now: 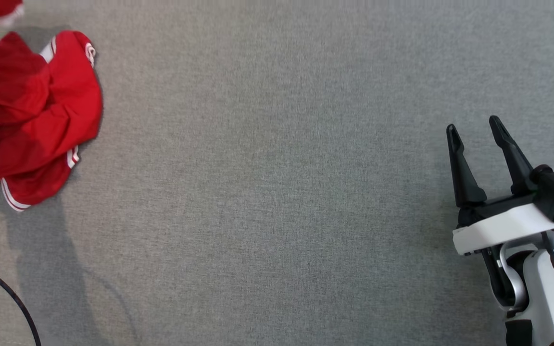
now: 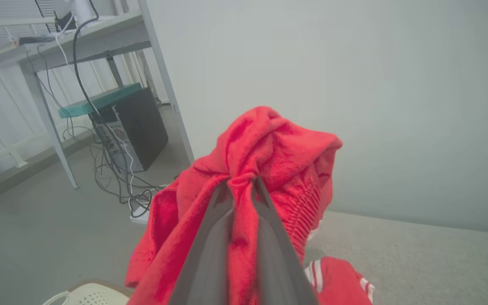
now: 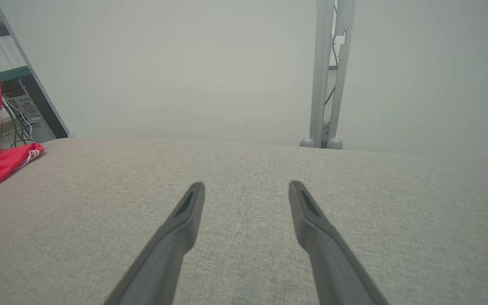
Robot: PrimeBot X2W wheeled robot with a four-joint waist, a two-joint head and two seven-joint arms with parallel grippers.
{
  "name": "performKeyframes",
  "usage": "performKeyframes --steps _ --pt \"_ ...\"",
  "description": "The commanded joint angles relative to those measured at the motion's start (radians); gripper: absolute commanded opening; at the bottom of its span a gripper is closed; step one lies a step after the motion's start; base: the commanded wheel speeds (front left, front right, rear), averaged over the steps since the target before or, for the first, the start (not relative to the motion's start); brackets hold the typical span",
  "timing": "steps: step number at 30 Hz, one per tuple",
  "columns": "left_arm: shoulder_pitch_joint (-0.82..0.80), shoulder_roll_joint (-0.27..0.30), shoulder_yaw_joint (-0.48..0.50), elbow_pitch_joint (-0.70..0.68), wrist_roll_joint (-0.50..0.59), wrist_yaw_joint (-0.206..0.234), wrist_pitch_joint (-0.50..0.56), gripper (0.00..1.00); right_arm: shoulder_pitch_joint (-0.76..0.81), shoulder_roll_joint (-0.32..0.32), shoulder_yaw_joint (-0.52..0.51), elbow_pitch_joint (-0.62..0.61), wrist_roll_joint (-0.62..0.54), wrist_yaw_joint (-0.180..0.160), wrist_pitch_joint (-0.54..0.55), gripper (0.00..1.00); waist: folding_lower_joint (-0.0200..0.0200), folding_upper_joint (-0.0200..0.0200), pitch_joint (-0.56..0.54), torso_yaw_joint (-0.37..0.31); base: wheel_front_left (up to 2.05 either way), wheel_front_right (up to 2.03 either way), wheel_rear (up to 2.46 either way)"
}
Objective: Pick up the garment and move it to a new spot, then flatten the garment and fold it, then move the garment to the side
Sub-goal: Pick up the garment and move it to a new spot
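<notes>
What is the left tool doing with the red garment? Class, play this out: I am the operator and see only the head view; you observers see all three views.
Observer: In the left wrist view the left tool is shut on a bunch of the crumpled red fabric garment with white stripes, held up above the grey woven surface.
Operator: What lies past that edge?
Observer: A black computer tower with tangled cables stands below a grey metal desk.
Operator: And ahead of the right tool?
Observer: The right wrist view shows a grey upright metal post beyond the surface's far edge, against a pale wall.
</notes>
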Motion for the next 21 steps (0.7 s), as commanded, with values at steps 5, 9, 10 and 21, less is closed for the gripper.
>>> performKeyframes --steps 5,9,10,21 --pt "0.082 -0.006 -0.007 -0.185 0.009 0.034 0.004 0.00 0.037 0.016 -0.021 0.015 -0.001 0.000 -0.021 1.00 0.0000 0.0000 -0.098 -0.018 0.00 0.00 0.00" --pt "0.170 -0.015 -0.011 -0.334 0.011 0.064 0.025 0.00 0.054 0.027 -0.026 0.018 -0.005 0.000 -0.027 1.00 0.0000 0.0000 -0.140 -0.034 0.00 0.00 0.00" --pt "0.206 -0.021 -0.013 -0.385 0.010 0.075 0.038 0.00 0.059 0.030 -0.027 0.018 -0.006 0.000 -0.027 1.00 0.0000 0.0000 -0.152 -0.040 0.00 0.00 0.00" --pt "0.623 -0.085 -0.089 -0.893 0.046 0.197 0.190 0.00 0.117 0.050 -0.037 -0.010 -0.019 0.000 -0.014 1.00 0.0000 0.0000 -0.242 -0.127 0.00 0.00 0.00"
